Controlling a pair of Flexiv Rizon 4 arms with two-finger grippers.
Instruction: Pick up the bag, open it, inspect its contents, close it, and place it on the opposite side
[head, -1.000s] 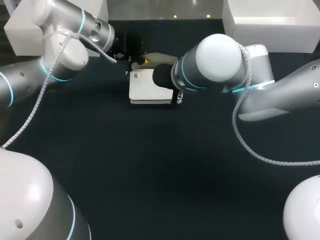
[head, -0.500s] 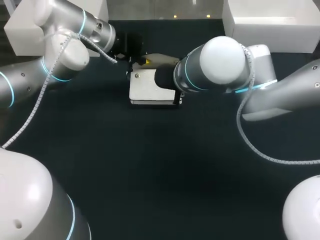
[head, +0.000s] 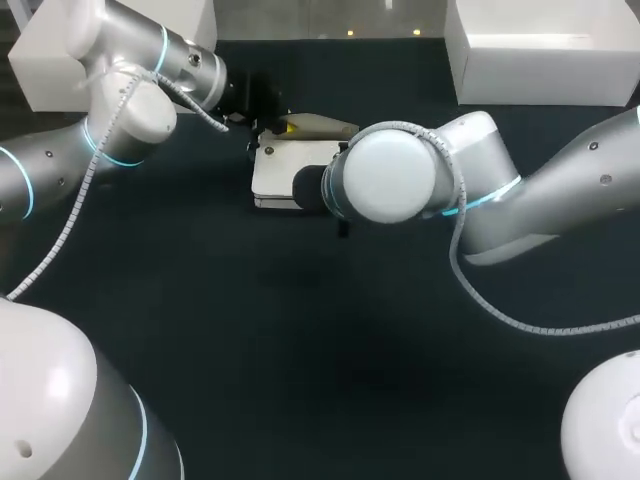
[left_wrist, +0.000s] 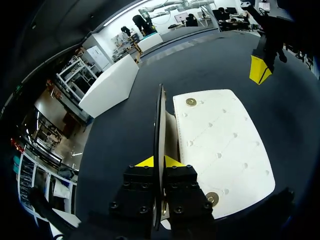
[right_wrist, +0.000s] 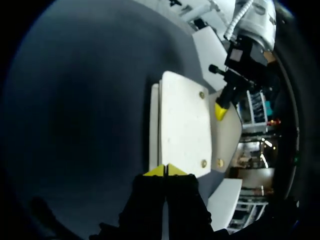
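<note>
Presently, at the left, the left end effector (left_wrist: 159, 161) is clamped on the bag's flap (left_wrist: 160, 115), which is seen edge-on between the two yellow tips and is held upright, lifted off the body. The bag (head: 278, 175) itself is found on the far middle of the dark surface (head: 300, 350), lying flat with its white face up. In the left wrist view it is placed just beside the gripped flap, and two metal snaps (left_wrist: 191, 102) are exposed along the edge nearest that flap. The long axis of the bag is laid across the surface from left to right, so it is looked along from opposite ends by the two wrists. At the right, the right end effector (right_wrist: 165, 171) is held at the bag's near-right end with its tips together, and nothing can be made out between them. The bag is thus judged to be open for inspection. Closing is judged to fall to the left arm, since the flap is held by it alone and the body lies directly alongside.
</note>
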